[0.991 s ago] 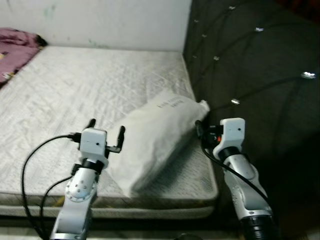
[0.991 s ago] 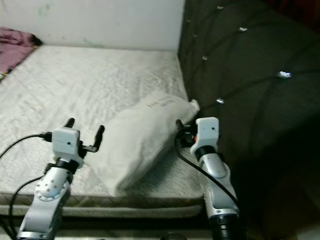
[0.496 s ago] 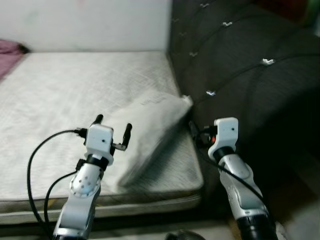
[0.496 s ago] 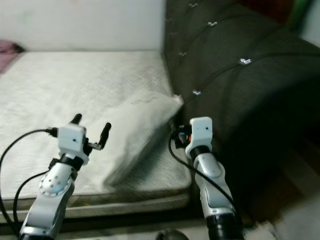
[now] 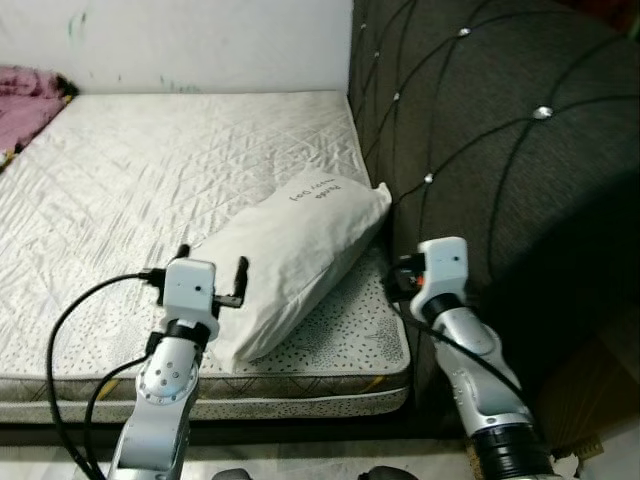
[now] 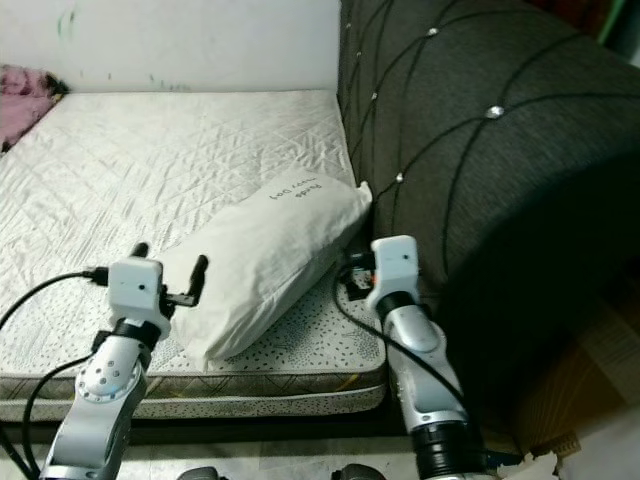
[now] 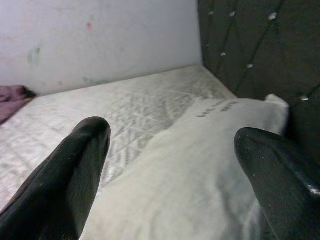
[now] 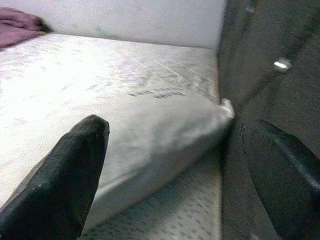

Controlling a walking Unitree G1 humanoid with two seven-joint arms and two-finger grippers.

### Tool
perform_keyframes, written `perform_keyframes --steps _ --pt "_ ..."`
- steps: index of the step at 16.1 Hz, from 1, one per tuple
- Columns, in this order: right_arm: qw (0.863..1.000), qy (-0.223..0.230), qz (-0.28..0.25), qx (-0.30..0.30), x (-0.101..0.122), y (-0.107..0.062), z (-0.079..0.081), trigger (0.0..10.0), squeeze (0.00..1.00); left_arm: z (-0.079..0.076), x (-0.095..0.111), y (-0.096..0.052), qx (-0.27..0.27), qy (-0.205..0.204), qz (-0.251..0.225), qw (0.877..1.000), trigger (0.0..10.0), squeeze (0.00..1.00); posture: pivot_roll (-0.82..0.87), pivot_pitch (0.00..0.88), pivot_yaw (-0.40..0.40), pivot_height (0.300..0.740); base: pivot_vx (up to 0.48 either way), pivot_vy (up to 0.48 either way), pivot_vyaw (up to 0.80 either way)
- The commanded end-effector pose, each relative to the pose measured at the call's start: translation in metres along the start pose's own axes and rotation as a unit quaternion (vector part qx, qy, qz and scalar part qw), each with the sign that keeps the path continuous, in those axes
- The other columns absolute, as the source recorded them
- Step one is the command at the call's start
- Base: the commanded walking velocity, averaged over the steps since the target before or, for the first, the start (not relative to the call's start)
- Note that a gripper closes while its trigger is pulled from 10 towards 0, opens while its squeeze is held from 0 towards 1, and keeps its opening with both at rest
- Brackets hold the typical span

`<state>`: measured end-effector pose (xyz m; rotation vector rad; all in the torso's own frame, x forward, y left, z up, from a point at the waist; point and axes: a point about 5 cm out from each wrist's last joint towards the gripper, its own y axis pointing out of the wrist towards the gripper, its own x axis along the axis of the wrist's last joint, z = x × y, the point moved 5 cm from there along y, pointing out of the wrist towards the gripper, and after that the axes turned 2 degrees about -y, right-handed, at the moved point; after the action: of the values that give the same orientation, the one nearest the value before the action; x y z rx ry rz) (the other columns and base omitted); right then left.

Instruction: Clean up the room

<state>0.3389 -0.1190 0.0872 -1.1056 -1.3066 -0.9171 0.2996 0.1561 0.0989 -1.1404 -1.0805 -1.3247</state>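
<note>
In the left eye view, a white pillow (image 5: 290, 258) is seen lying on the mattress (image 5: 150, 180), near its front edge and toward the corner next to the dark tufted headboard (image 5: 480, 130); one end of the pillow touches the headboard. The left gripper (image 5: 211, 268) is held at the pillow's front end, fingers spread apart and gripping nothing, one finger just beside the pillow's side. The right gripper (image 5: 402, 280) is held by the mattress's front corner, against the headboard, just beside the pillow; from here it cannot be told whether its fingers are parted. A pink cloth (image 5: 28, 90) is seen at the mattress's far edge, against the white wall (image 5: 180, 40).

In the left wrist view, two black fingers (image 7: 65, 185) are spread wide, with the pillow between and beyond them, and nothing is clasped.

In the right wrist view, the fingers (image 8: 60, 185) are likewise spread wide and unclenched, with the pillow ahead and the headboard alongside.
</note>
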Motion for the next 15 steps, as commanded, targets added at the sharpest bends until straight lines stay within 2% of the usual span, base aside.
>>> perform_keyframes --steps 1,5,8,11,13,15 --pt "1.0 -0.005 -0.02 0.023 0.011 0.005 0.01 10.0 0.0 0.005 0.009 0.003 0.013 0.008 -0.015 1.0 10.0 0.0 -0.12 0.0 0.002 0.74 0.0 0.0 0.0" --pt "1.0 -0.018 -0.013 -0.004 0.009 0.008 0.005 10.0 0.0 0.003 0.008 0.004 0.008 -0.009 -0.012 1.0 10.0 0.0 -0.11 0.0 0.0 0.74 0.0 0.0 0.0" --pt "0.999 0.024 -0.021 -0.027 0.01 0.006 -0.006 10.0 0.0 0.001 0.009 0.005 0.004 -0.017 -0.013 1.0 10.0 0.0 -0.11 0.0 -0.003 0.74 0.0 0.0 0.0" --pt "0.999 0.029 -0.024 -0.034 0.012 0.005 -0.009 10.0 0.0 0.003 0.012 0.005 0.008 -0.023 -0.018 1.0 10.0 0.0 -0.11 0.0 -0.004 0.74 0.0 0.0 -0.67" --pt "0.998 0.038 -0.026 -0.043 0.012 0.001 -0.011 10.0 0.0 0.014 0.008 0.002 0.035 -0.05 -0.006 0.998 10.0 0.0 -0.11 0.0 -0.003 0.74 0.0 0.0 0.0" --pt "0.998 0.041 -0.027 -0.043 0.013 0.0 -0.01 10.0 0.0 0.012 0.01 0.001 0.028 -0.05 -0.01 0.998 10.0 0.0 -0.1 0.0 -0.003 0.74 0.0 0.0 0.0"
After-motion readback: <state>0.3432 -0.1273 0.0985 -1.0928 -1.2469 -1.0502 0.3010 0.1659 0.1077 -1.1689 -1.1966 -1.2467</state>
